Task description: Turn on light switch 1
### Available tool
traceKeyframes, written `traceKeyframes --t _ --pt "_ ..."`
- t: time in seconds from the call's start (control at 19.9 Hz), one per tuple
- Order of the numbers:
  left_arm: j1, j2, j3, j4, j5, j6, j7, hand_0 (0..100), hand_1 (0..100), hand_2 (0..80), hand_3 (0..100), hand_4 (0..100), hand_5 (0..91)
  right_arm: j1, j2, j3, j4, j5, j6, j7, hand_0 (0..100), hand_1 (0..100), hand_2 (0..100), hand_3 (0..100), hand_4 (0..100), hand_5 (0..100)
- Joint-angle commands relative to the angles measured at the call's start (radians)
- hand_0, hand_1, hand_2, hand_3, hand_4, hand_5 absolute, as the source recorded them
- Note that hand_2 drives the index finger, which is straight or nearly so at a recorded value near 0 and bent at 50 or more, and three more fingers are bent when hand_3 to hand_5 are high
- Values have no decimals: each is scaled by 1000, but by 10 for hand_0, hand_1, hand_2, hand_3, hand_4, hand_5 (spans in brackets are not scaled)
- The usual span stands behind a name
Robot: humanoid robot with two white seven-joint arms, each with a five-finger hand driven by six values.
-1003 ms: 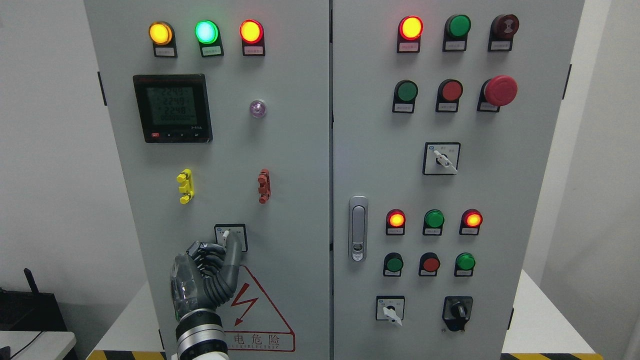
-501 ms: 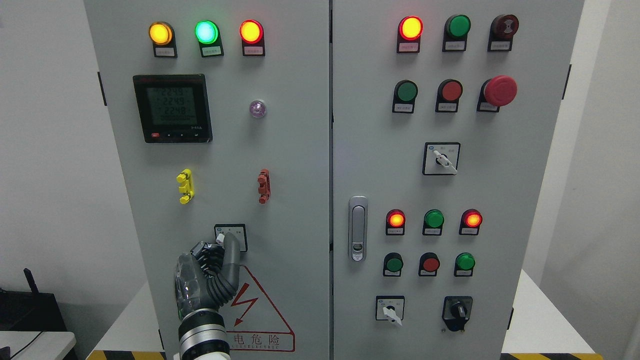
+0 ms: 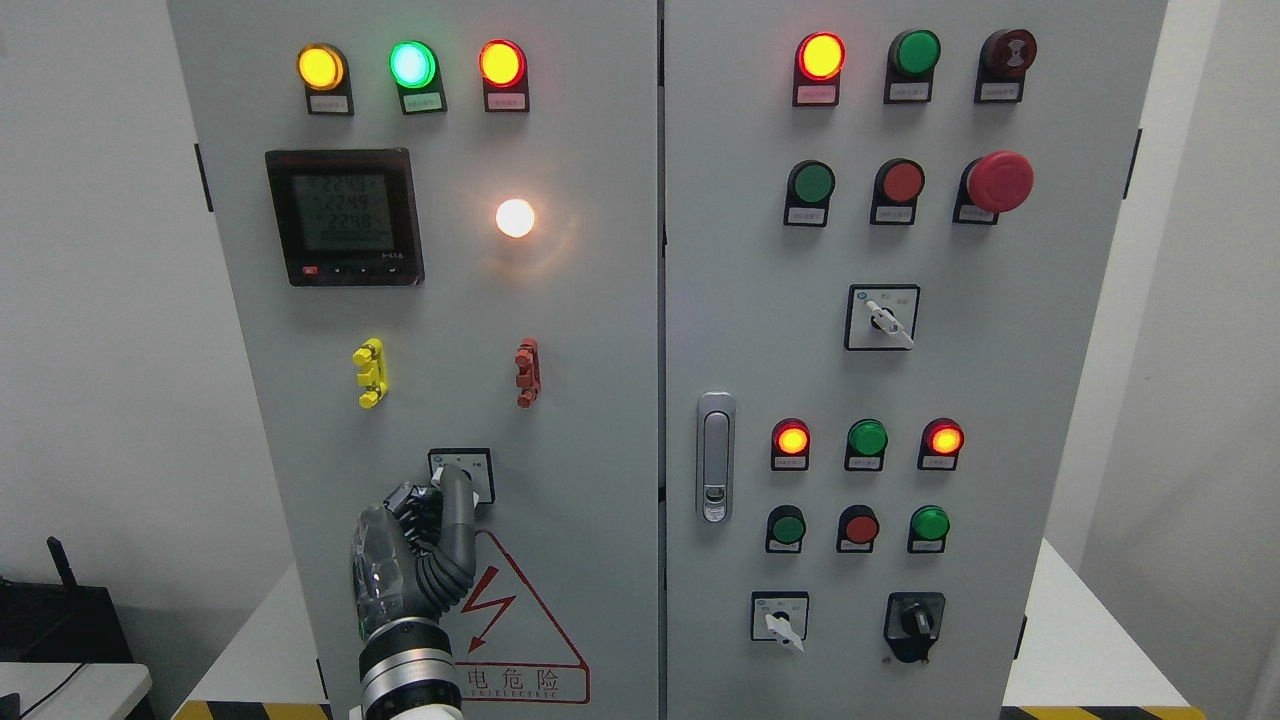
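White walls frame a grey two-door electrical cabinet (image 3: 600, 330) standing on a white bench (image 3: 1090, 640). Low on the cabinet's left door, the left hand (image 3: 425, 540) reaches up from the bottom edge, its fingers (image 3: 458, 500) curled together with the tips pressed around the knob of light switch 1 (image 3: 462, 473), a small square rotary selector just above a red lightning warning triangle (image 3: 510, 630). The knob itself is mostly hidden behind the fingers, so its angle cannot be told. Above the switch sit a yellow clip (image 3: 369, 372) and a red clip (image 3: 527, 372). Higher up, a round lamp (image 3: 515, 217) glows bright white beside a black digital meter (image 3: 344, 216). Yellow, green and red indicator lights (image 3: 412, 64) run along the top of that door.
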Motion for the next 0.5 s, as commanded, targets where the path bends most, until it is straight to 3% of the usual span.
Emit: traceKeyframes --t 0.0,0.2,0.45 --pt "5 -2 -1 -1 0 -3 4 589 238 642 885 887 813 0 0 17 0 -25 0 0 120 389 0 0 0 0" --pt "8 -2 0 -1 0 -3 4 499 262 641 883 884 813 0 0 17 0 -25 0 0 120 389 0 0 0 0" --pt "8 -5 0 -1 0 -3 4 468 269 641 881 883 814 0 0 17 0 -25 0 0 120 389 0 0 0 0"
